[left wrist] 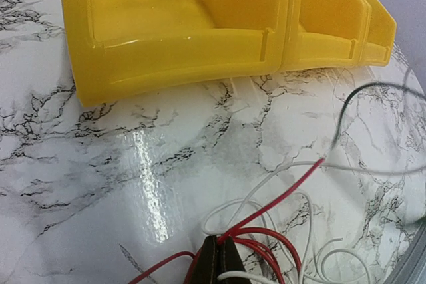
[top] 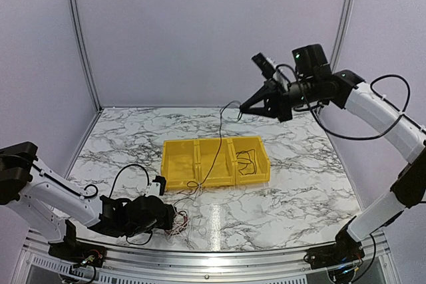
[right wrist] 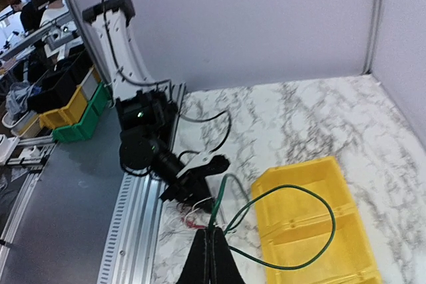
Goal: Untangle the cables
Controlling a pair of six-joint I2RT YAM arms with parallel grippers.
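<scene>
A small tangle of red and white cables (top: 181, 221) lies on the marble in front of the yellow bin (top: 176, 164). My left gripper (top: 172, 217) is down at it, shut on red cable strands (left wrist: 286, 194) with white loops (left wrist: 266, 187) beside them. My right gripper (top: 242, 107) is raised above the bin's far side, shut on a thin dark green cable (top: 218, 144) that runs down over the bin to the tangle. In the right wrist view my right gripper (right wrist: 214, 231) pinches this cable, which forms a loop (right wrist: 331, 214) over the bin (right wrist: 346, 257).
The bin has three compartments; the right one holds loose black cables (top: 247, 161). The left arm's gripper (right wrist: 193, 177) shows by the aluminium rail (right wrist: 130, 224) at the table's near edge. Grey walls enclose the back and sides.
</scene>
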